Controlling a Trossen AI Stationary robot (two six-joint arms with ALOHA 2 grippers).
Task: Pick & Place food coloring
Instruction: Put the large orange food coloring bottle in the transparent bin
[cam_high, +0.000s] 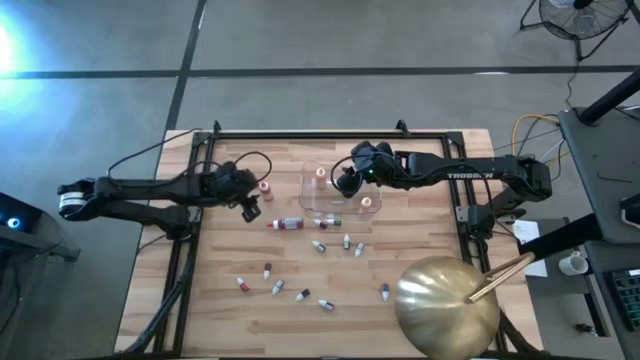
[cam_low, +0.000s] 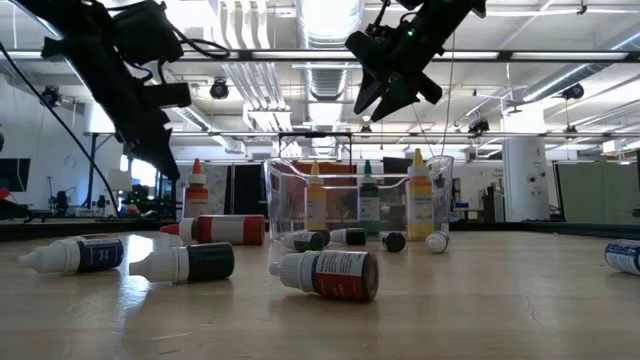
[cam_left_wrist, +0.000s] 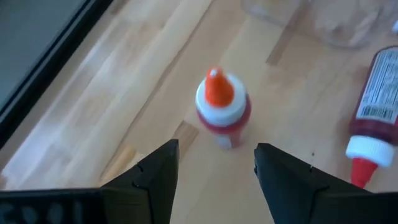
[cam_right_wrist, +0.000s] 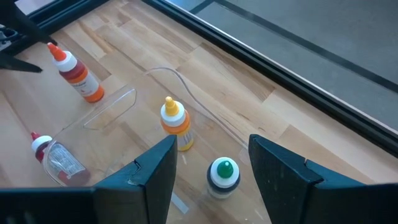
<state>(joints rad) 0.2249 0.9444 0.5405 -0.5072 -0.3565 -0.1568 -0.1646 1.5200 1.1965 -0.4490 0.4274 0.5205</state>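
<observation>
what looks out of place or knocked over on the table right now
Nothing is spilled or damaged, but most small dropper bottles lie tipped on the wooden table, like the red-labelled one nearest the low camera. Three stand upright inside the clear plastic tub, and an orange-capped bottle stands just left of the tub, under the open left tool.

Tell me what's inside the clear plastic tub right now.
Inside the clear plastic tub stand three upright dropper bottles: two yellow-capped bottles and a green-capped bottle. The fallen bottles in front partly hide the tub's bottom.

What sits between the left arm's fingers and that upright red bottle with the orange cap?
Nothing: only bare wooden table separates the open left gripper from the upright red orange-capped bottle, in the left wrist view.
</observation>
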